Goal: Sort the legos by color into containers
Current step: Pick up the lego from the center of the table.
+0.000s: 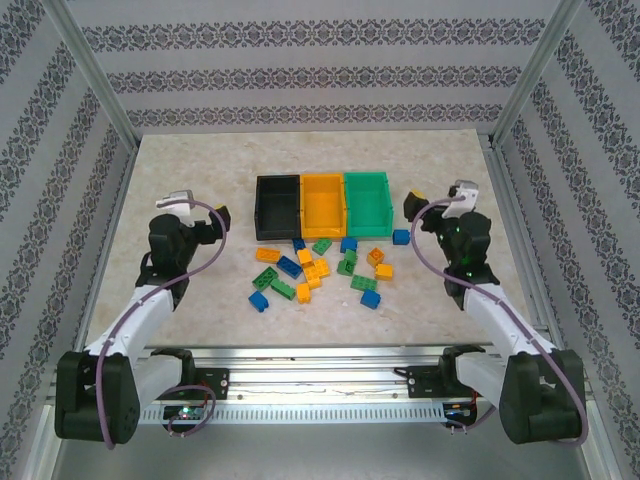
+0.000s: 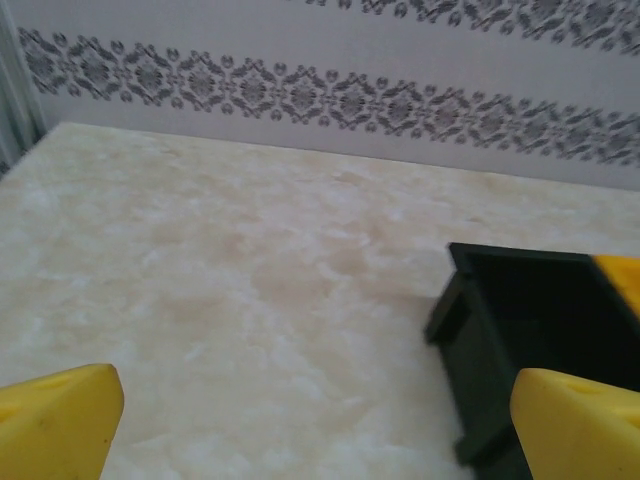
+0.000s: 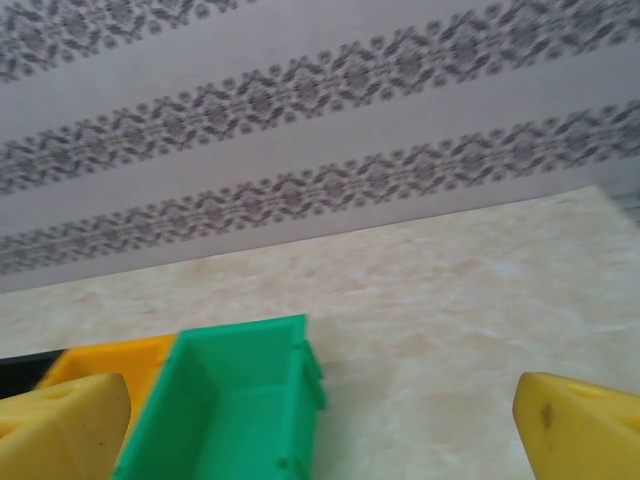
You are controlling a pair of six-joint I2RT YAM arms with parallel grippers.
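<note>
- We judge the task not yet begun: all three containers [image 1: 322,205] look empty as far as we can see, and every one of the legos [image 1: 320,270] lies loose on the table [image 1: 190,170].
- The legos are scattered at 6 o'clock of the containers, with the colours mixed. One blue brick [image 1: 401,237] sits apart, at about 4 o'clock of the green bin [image 1: 367,204].
- All of the sorting is left to do.
- The containers stand touching in a row that runs from 9 to 3 o'clock: black bin [image 1: 277,207], orange bin [image 1: 322,210], then green bin.
- Each bin's long axis points from 12 to 6 o'clock, with its open top up.
- The bricks point every which way, sharing no common axis.
- The left gripper [image 1: 215,222] hovers at 9 o'clock of the black bin, its jaws spread wide and empty.
- The right gripper [image 1: 412,207] hangs at 3 o'clock of the green bin, likewise spread and empty.
</note>
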